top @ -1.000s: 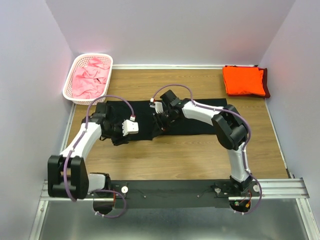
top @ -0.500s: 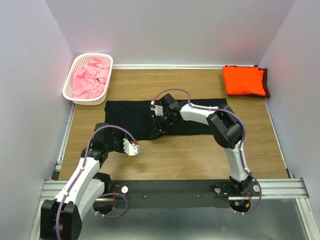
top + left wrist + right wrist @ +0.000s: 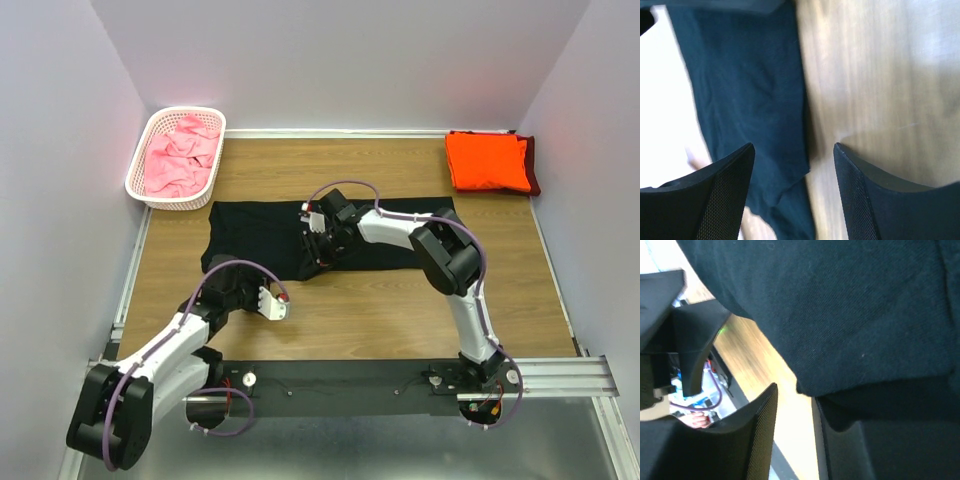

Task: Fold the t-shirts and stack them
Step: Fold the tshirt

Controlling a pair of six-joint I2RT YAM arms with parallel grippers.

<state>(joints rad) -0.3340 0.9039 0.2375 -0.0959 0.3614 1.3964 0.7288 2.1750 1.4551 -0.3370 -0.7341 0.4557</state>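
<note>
The black t-shirt (image 3: 255,232) lies spread flat across the middle of the table. My right gripper (image 3: 312,260) sits low at its front edge. In the right wrist view the right gripper (image 3: 795,405) is open, with bare wood showing in the gap and the black t-shirt's hem (image 3: 850,310) lying against one finger. My left gripper (image 3: 272,303) hangs open at the shirt's front edge. In the left wrist view the left gripper (image 3: 792,200) holds nothing, and the black t-shirt's edge (image 3: 750,90) shows between its fingers. A folded orange t-shirt (image 3: 487,160) rests on a maroon one (image 3: 534,178) at the back right.
A white lattice basket (image 3: 136,165) at the back left holds crumpled pink t-shirts (image 3: 180,155). Purple walls close in the left, right and back. The metal rail (image 3: 560,375) with the arm bases runs along the near edge.
My left arm has let go of the shirt's left part and drawn back toward the near edge. That part now lies flat. The right gripper has stayed at the front hem.
</note>
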